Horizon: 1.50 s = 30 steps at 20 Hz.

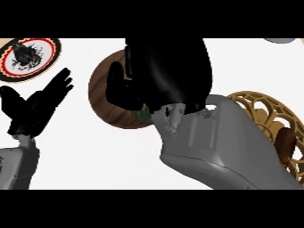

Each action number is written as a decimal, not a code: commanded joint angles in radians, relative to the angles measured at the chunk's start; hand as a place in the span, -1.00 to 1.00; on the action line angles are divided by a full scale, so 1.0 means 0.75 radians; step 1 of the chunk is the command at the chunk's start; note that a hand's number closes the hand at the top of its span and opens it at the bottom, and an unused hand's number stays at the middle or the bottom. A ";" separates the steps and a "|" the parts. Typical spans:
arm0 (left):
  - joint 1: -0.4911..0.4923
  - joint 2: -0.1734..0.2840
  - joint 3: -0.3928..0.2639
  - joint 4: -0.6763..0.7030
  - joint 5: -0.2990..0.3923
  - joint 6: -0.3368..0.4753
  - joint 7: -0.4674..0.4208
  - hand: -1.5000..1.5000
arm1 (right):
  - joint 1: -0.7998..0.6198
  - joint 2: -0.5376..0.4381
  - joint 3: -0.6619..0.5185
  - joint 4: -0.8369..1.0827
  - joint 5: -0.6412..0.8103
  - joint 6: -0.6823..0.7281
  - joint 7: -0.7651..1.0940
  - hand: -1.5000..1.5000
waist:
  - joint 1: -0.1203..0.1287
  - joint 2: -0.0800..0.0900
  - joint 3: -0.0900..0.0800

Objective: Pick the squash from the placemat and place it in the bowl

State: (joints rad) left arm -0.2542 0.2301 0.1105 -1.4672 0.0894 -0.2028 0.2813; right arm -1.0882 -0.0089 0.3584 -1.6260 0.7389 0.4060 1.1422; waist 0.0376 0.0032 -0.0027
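The right robot hand (pixel 170 73) reaches in from the lower right, its grey forearm (pixel 213 147) crossing the middle of the view. The black hand hangs over the wooden bowl (pixel 104 82), hiding most of it; only the bowl's brown left rim and lower edge show around the hand. Its fingers curl downward, and a small patch of green striped squash (pixel 143 114) peeks out just beneath the hand, at the bowl's lower rim. The hand appears to be wrapped round the squash, though most of the squash is hidden, so how much of it sits inside the bowl cannot be told.

The left robot hand (pixel 39 104) shows at the left side, fingers straight and spread, pointing up and away, holding nothing. Its grey forearm (pixel 9 167) comes in from the lower left corner.

To the right of the right forearm lies a round golden placemat (pixel 292 129) with an openwork pattern, partly covered by the arm. A small brown object (pixel 285 142) rests on it; what it is cannot be made out.

At the upper left, a round plate (pixel 24 59) with a red, black and white patterned rim sits at the edge of the white tabletop (pixel 88 156), well apart from the bowl. A grey object (pixel 281 40) is cut off at the upper right edge.
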 commanded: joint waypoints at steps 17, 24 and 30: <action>-0.052 0.004 -0.004 -0.009 0.017 -0.029 0.024 0.00 | -0.293 0.012 -0.210 1.306 -0.137 -0.779 -0.580 1.00 | 0.065 0.030 0.001; -0.087 -0.034 -0.046 0.023 -0.015 -0.025 -0.024 0.00 | -0.258 0.012 -0.385 1.457 -0.416 -0.978 -0.670 -1.00 | 0.105 0.052 0.002; -0.142 -0.023 -0.051 0.011 -0.003 -0.040 0.021 0.00 | -0.252 0.012 -0.399 1.547 -0.540 -1.168 -0.952 -1.00 | 0.135 0.052 0.003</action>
State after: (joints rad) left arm -0.3307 0.2153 0.0808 -1.4547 0.0901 -0.2327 0.2852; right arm -1.2758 -0.0001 0.0651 -0.5121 0.3929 -0.3837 0.5266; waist 0.1239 0.0417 -0.0006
